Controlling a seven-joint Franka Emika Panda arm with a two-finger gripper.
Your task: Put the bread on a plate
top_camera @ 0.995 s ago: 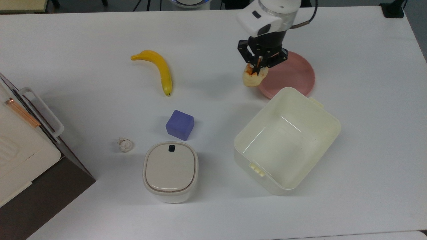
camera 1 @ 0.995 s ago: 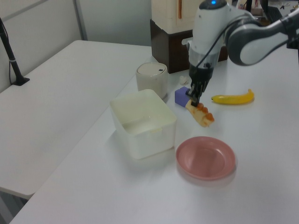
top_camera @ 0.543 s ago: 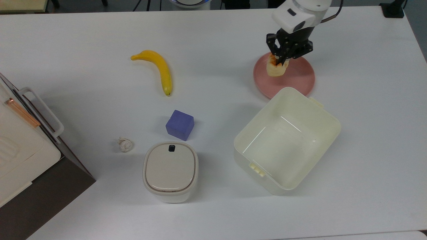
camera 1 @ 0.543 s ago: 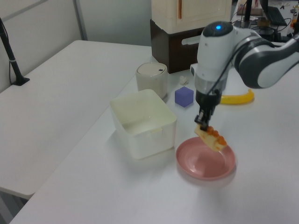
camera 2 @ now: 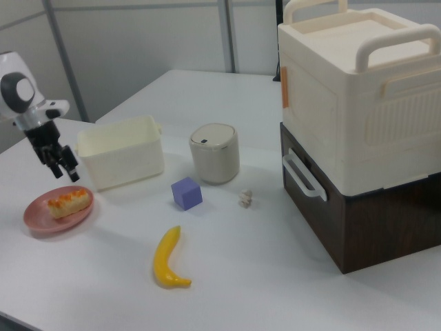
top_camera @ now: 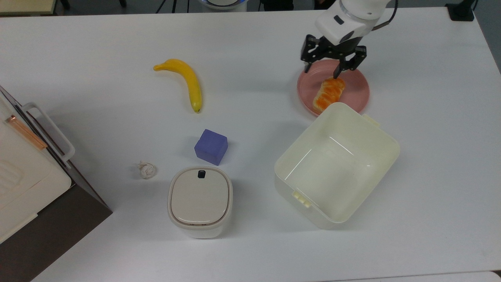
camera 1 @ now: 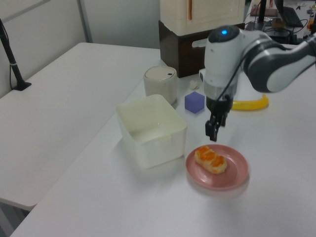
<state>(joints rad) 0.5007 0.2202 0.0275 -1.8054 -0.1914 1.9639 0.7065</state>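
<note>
Bread (top_camera: 328,93) released about two seconds back, now lying glaze-up on pink plate (top_camera: 358,92) beside tub (top_camera: 336,164) | gripper (top_camera: 332,67) raised above plate, jaws spread wide, holding nothing | I judge placement done; retreat remains.

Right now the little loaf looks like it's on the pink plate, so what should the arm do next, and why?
Probably lift straight up and away. The bread lies flat inside the plate, and the gripper hangs open just above it, holding nothing. Rising clear would avoid nudging the bread or the cream tub beside the plate.
</note>
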